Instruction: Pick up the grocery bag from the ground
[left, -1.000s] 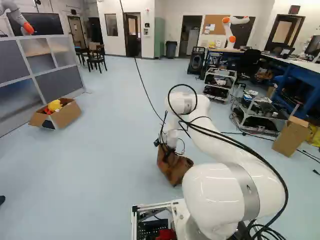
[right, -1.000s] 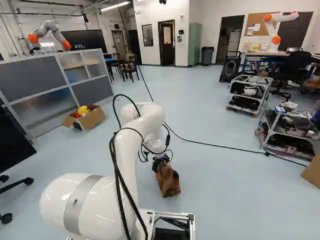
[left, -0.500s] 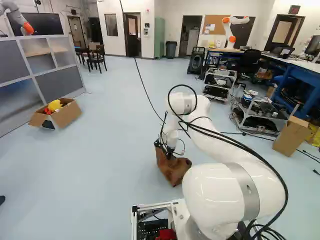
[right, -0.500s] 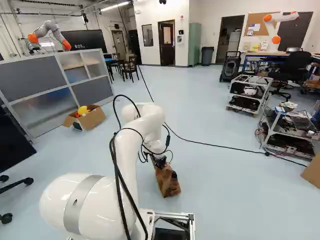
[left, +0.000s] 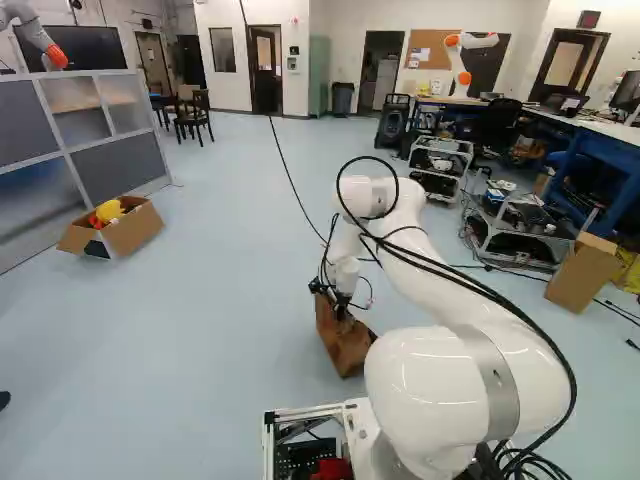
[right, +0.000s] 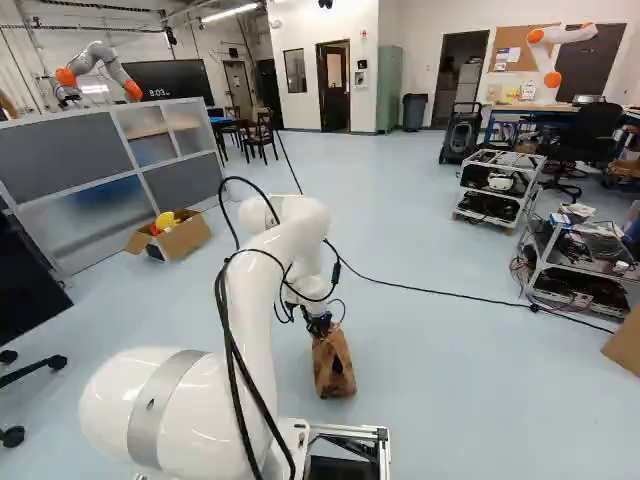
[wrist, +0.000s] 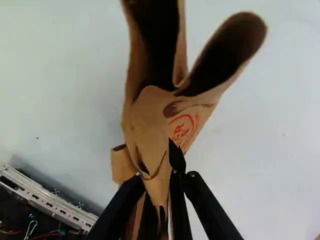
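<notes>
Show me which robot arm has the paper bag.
The nearest arm, its fingers pinching the bag; the other robots, farther back, have orange parts.

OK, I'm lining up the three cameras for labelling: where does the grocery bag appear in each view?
Left base view: the grocery bag is low, just right of centre.
Right base view: low, just right of centre.
Wrist view: in the gripper and ahead of it.
Shared landmark: the gripper, at the bag's top.
</notes>
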